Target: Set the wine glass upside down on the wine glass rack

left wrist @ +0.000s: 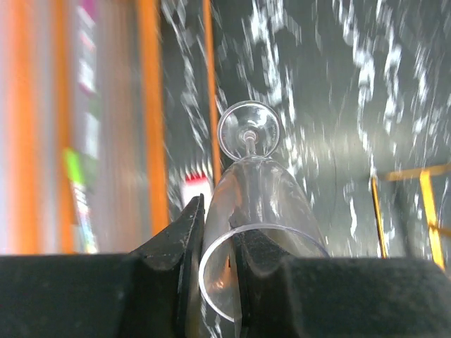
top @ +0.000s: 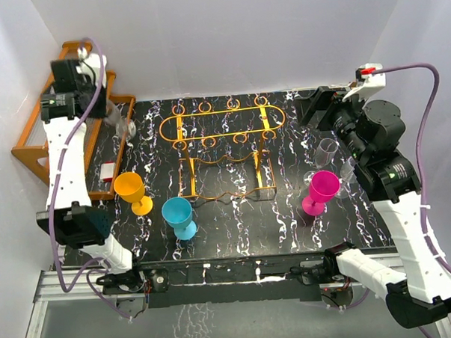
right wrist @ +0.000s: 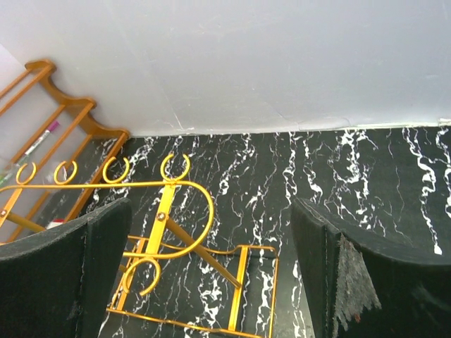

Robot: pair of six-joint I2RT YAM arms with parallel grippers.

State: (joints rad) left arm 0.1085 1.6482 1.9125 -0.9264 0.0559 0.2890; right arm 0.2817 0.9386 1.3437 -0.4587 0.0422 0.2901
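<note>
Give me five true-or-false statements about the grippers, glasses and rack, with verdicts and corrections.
1. The left gripper is shut on a clear wine glass. True.
2. The right gripper holds a glass. False: it is open and empty.
3. A glass hangs on the wine glass rack. False: the rack holds none.
4. The blue glass stands upright on the table. True.
5. The yellow glass stands right of the rack. False: it stands left of it.
</note>
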